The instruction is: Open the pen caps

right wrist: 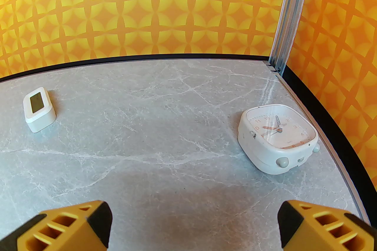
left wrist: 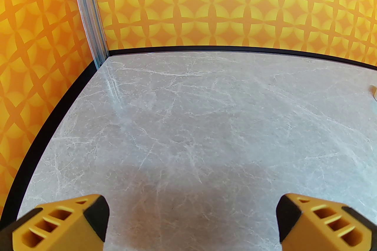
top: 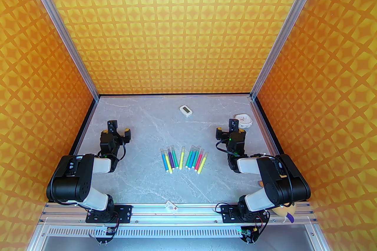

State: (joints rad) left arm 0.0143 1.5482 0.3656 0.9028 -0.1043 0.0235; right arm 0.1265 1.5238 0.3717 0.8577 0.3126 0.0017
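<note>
nothing opened yet, judging by the fanned row of short bright-barrelled pens [top: 182,159] at centre frame; pale translucent pen caps [top: 183,149] seemingly all on (too small to be sure); left gripper [left wrist: 191,220] and right gripper [right wrist: 194,220] spread wide, empty, flanking the row; plenty of bare grey marble table [top: 147,185] around, black edges well apart.

Marble table [top: 147,132] bears pens [top: 181,158] (fanned), clock [top: 244,120], white gadget [top: 185,110].
</note>
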